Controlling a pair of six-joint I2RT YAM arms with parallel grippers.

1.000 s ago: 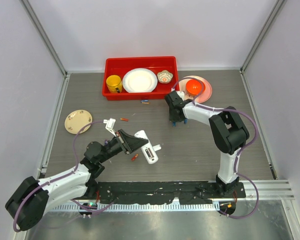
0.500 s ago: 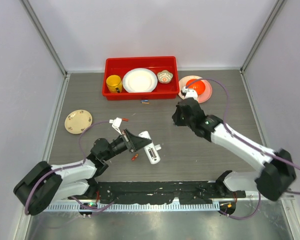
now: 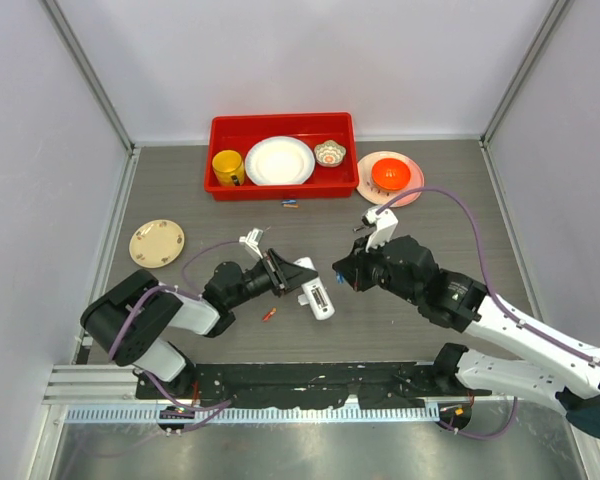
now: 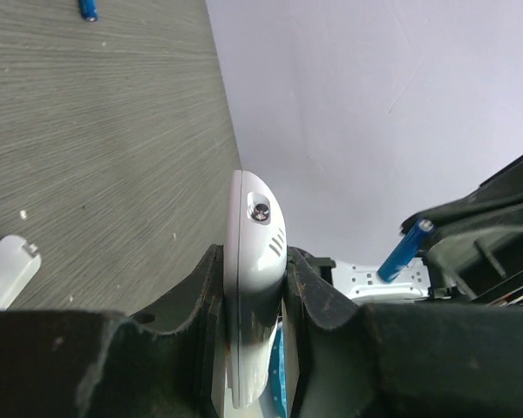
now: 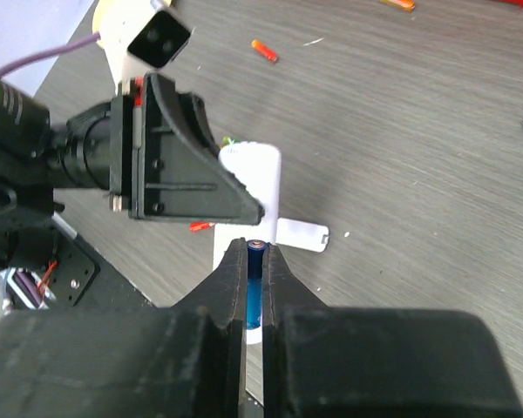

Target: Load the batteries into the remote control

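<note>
Swinging in from the far right side near the pink plate (image 3: pixel 390 178), the right arm is now reaching over the middle of the tabletop (image 3: pixel 180 190), and the left arm is nudging the remote control (image 3: pixel 320 300) a little toward it. The left gripper (image 3: pixel 298 275) is clamping the remote by one end, jaws narrow against its two flat sides. The right gripper (image 3: pixel 342 276) is pinching a blue battery (image 5: pixel 255 270) between nearly closed fingers, most of the battery's length poking out, just beside the remote.

The trouble is likely to come from alignment. If the battery is coming in tilted to the slot, it may be jamming on the rim or sliding back through the fingers. Pressing hard may also be twisting the remote out of its end-on grip. The two grippers are working very close together, so a small overshoot could be knocking one into the other. The white cover (image 5: pixel 301 233) is lying flat just beside the remote and could be getting swept aside.

Room is lying mostly toward the right edge and the near edge. A loose red battery (image 3: pixel 268 314) is resting near the remote on the near side, more batteries (image 3: pixel 290 203) are sitting by the red bin (image 3: pixel 280 122) along the far edge, and a tan plate (image 3: pixel 157 243) is lying by the left edge.
</note>
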